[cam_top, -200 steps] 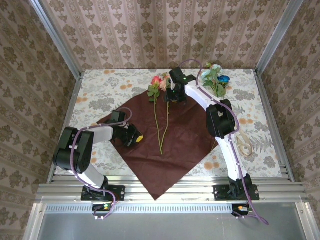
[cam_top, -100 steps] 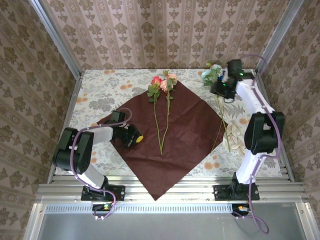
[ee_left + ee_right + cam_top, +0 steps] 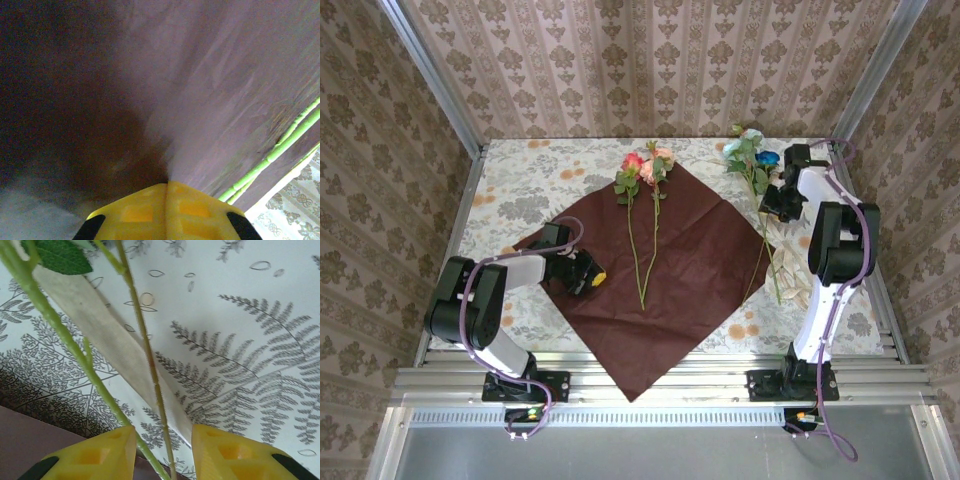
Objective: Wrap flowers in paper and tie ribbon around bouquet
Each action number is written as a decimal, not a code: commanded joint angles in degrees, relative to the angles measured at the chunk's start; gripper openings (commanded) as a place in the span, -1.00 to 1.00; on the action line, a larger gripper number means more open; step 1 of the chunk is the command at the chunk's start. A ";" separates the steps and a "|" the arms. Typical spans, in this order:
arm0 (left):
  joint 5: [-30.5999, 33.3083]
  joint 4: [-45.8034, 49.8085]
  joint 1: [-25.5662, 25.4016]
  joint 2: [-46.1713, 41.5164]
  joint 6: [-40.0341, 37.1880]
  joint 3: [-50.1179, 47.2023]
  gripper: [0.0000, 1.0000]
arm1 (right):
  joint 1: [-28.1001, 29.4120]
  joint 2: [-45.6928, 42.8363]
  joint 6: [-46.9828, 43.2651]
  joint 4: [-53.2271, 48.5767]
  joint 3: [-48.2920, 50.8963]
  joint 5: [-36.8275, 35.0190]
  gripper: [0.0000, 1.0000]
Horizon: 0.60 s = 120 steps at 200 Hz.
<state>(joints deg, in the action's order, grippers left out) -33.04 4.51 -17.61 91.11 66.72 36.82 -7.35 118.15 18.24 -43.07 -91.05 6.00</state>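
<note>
On the printed tablecloth, the right gripper gaped astride light, bendy flower stems, best pinched mid-stem; the left gripper, closed, rested on limp paper.

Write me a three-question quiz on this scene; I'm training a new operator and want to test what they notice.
1. True or false: the left gripper is shut, its tip against the paper.
2. How many flowers lie across the middle of the paper? A one, B two, C five.
3. Name the flat cream strip lying under the green stems in front of the right gripper.

Key: 1 true; 2 B; 3 the ribbon.
</note>
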 commanded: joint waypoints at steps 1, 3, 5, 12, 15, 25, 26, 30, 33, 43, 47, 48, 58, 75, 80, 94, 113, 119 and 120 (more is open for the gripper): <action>1.35 2.61 -0.32 -0.44 0.96 -0.77 -1.00 | 2.49 0.97 -2.74 -0.20 -3.59 -2.48 -0.28; 1.32 2.65 -0.32 -0.46 0.96 -0.85 -1.00 | 2.58 1.06 -2.68 -0.14 -3.65 -2.59 -0.27; 1.27 2.62 -0.32 -0.38 0.96 -0.86 -1.00 | 2.67 1.08 -2.66 -0.05 -3.69 -2.67 -0.27; 1.24 2.60 -0.28 -0.33 0.98 -0.87 -1.00 | 2.91 1.44 -2.39 0.21 -3.79 -2.83 -0.24; 1.33 2.56 -0.32 -0.34 0.96 -0.87 -1.00 | 2.95 1.55 -2.30 0.25 -3.79 -2.83 -0.24; 1.24 2.53 -0.32 -0.34 1.01 -0.91 -1.00 | 3.15 2.35 -1.79 0.52 -4.00 -2.94 -0.22; 1.28 2.52 -0.28 -0.29 0.99 -0.94 -1.00 | 3.18 2.57 -1.73 0.53 -4.08 -2.97 -0.22; 1.25 2.52 -0.32 -0.28 0.99 -0.96 -1.00 | 3.22 2.80 -1.59 0.53 -4.20 -3.08 -0.22; 1.24 2.51 -0.28 -0.34 0.96 -0.96 -1.00 | 3.31 3.28 -1.51 0.40 -4.39 -3.16 -0.22; 1.17 2.60 -0.30 -0.31 0.98 -1.04 -1.00 | 3.46 4.40 -1.42 0.27 -5.08 -3.35 -0.23; 1.17 2.61 -0.31 -0.30 0.87 -1.05 -1.00 | 3.57 5.02 -1.42 0.19 -5.48 -3.45 -0.23; 1.15 2.61 -0.32 -0.35 0.91 -1.05 -1.00 | 3.62 5.13 -1.39 0.14 -5.60 -3.49 -0.23; 1.11 2.61 -0.32 -0.33 0.87 -1.05 -1.00 | 3.90 6.44 -1.67 -0.36 -6.59 -3.78 -0.25; 0.98 2.68 -0.28 -0.39 0.87 -1.13 -1.00 | 4.40 8.34 -2.47 -1.17 -8.39 -4.42 -0.30; 0.98 2.74 -0.30 -0.34 0.80 -1.20 -1.00 | 4.58 8.85 -2.87 -1.44 -8.90 -4.63 -0.33; 0.88 2.95 -0.26 -0.47 0.69 -1.16 -1.00 | 5.11 9.75 -3.80 -1.85 -10.13 -5.06 -0.42; 0.86 3.22 -0.27 -0.41 0.65 -1.06 -1.00 | 5.90 10.07 -5.04 -1.55 -10.94 -5.53 -0.61; 0.81 3.31 -0.32 -0.48 0.58 -1.05 -1.00 | 6.17 9.92 -5.48 -1.42 -11.07 -5.64 -0.68; 0.79 3.31 -0.32 -0.44 0.60 -1.05 -1.00 | 6.24 9.87 -5.62 -1.41 -11.12 -5.69 -0.69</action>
<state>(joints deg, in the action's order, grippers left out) -33.04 4.51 -17.61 91.11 67.09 36.82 -2.66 127.61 15.07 -43.31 -99.66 2.68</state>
